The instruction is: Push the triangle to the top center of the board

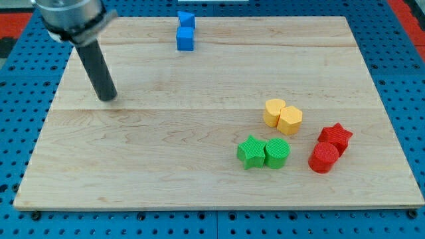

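Two blue blocks touch at the board's top edge, left of centre. The upper blue block [186, 18] looks wedge-like and may be the triangle; its shape is hard to make out. The lower blue block [185, 38] is a cube. My tip [106, 98] rests on the board at the view's left, well below and to the left of both blue blocks and apart from every block.
A pair of yellow blocks [282, 115] lies right of centre. Below it are a green star [250, 151] and a green cylinder [277, 153]. A red star [335, 137] and a red cylinder [323, 158] lie at the lower right. A blue pegboard [20, 99] surrounds the wooden board.
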Controlling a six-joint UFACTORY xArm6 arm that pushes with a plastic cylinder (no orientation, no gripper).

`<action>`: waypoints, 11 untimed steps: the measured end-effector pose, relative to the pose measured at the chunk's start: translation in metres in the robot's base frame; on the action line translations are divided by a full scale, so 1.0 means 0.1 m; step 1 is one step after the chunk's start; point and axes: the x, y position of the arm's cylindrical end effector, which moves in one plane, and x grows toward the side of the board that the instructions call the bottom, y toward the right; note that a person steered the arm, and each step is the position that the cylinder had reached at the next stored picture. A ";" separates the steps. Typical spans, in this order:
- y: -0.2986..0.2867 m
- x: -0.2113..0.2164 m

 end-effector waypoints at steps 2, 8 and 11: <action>-0.16 -1.25; 1.53 -2.02; 2.05 -2.02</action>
